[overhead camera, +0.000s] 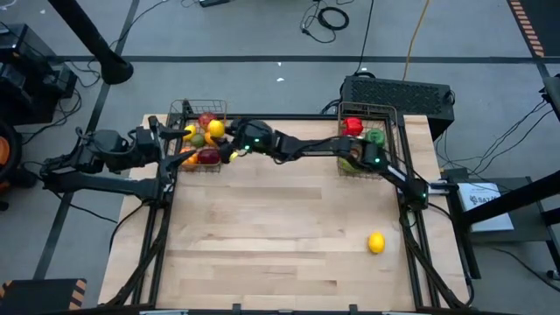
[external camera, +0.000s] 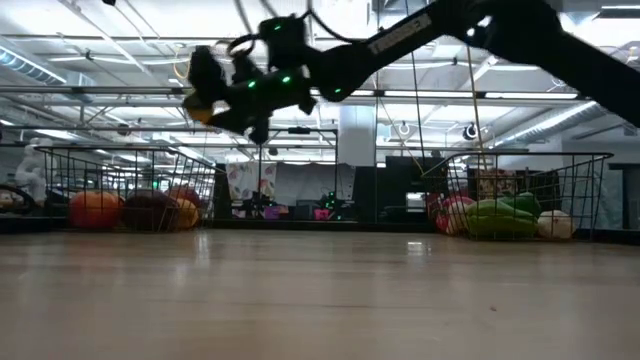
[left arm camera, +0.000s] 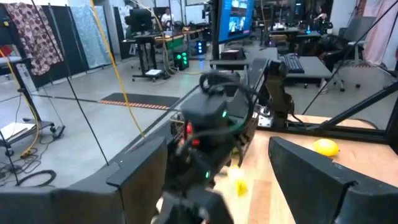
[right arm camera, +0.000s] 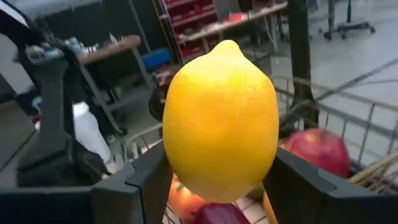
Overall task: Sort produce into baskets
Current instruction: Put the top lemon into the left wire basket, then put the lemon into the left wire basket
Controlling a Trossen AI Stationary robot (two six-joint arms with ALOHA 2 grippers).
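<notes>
Nearest the front edge of the pale wooden counter [overhead camera: 262, 254], one smooth yellow toy lemon [overhead camera: 375, 242] lies alone on the right side, well apart from both baskets. It is the only piece seen loose on the boards, so the sorting looks nearly finished, with this lemon left to collect.

Farther back, the right pincer [overhead camera: 222, 143] reaches across to the left-hand dark wire-mesh basket [overhead camera: 185, 109] and hangs above it, its two dark fingers clamped on a second yellow lemon [right arm camera: 221, 121] (the right wrist view shows the fruit filling the gap between them). Under it that view shows a red apple [right arm camera: 314, 152] and other red and orange pieces already in the basket. This lemon is not yet released, so the step in hand seems to be dropping it in.

The left pincer [overhead camera: 156, 140] waits just beside the same basket's outer side, fingers [left arm camera: 320, 180] spread wide and holding nothing.

At the back right, the matching right-hand dark wire-mesh basket [overhead camera: 394, 114] holds a red pepper [overhead camera: 353, 126] and green pieces; the low view also shows a pale round piece there, perhaps garlic.

A white card [overhead camera: 484, 196] beside the counter's right edge bears dark print, too small to read. The name TROSSEN can be made out on the right arm.
</notes>
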